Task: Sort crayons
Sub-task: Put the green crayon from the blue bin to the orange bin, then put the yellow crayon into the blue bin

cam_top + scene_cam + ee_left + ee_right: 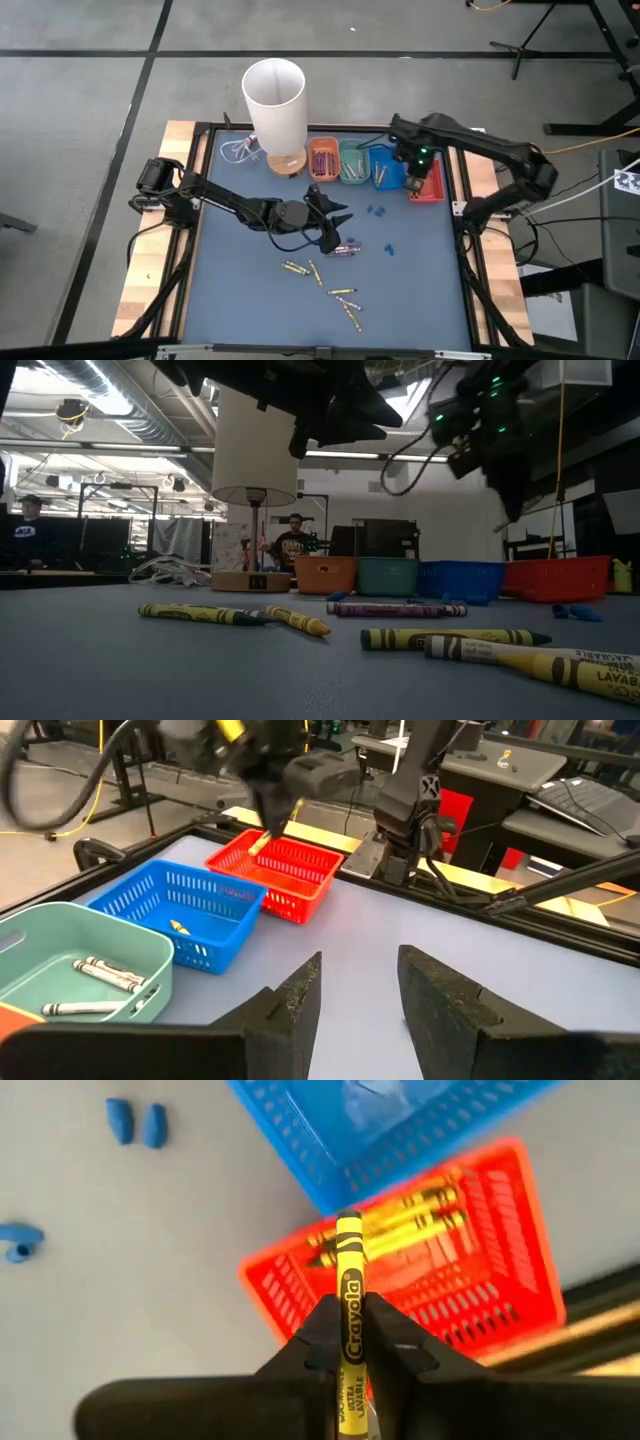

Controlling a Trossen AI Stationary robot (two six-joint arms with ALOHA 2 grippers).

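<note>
My right gripper (415, 182) hangs over the red tray (430, 188) at the table's far right, shut on a yellow crayon (348, 1300). Yellow crayons (400, 1228) lie in that tray. My left gripper (338, 228) is open and empty above the middle of the table, near a purple crayon (346, 248) that lies flat on the mat. Several yellow crayons (342, 292) lie flat nearer the front. Pale crayons (105, 975) lie in the teal tray (80, 955). My right gripper pinches the yellow crayon's labelled middle (350, 1285) between its two fingers. The fingers point down from above and the crayon lies aslant across them. Its free end (348, 1225) sticks out past the fingertips toward the red tray, clear of it.
Orange (322, 158), teal (352, 162), blue (385, 168) and red trays stand in a row at the far edge. A tall white cylinder (275, 98) stands at the far left beside them. Small blue bits (375, 211) lie on the mat. People sit in the room behind (292, 545).
</note>
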